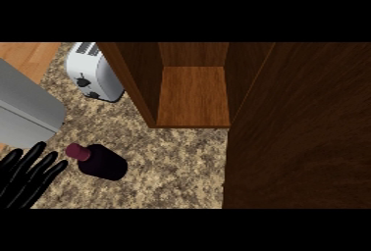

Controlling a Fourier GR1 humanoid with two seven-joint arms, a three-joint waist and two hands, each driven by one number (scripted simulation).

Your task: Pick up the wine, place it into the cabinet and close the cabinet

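The wine [100,162] is a dark bottle with a maroon cap, seen from above on the speckled counter at lower left. My left hand [25,176] rests at the lower left edge, fingers straight and spread, just left of the bottle and not touching it. The wooden cabinet [192,95] stands open at centre, its shelf bare, with its door [301,127] swung out and filling the right side. My right hand does not show.
A white toaster [94,71] stands at upper left beside the cabinet's left wall. A grey appliance [25,105] occupies the left edge. Speckled counter [174,166] lies between the bottle and the door.
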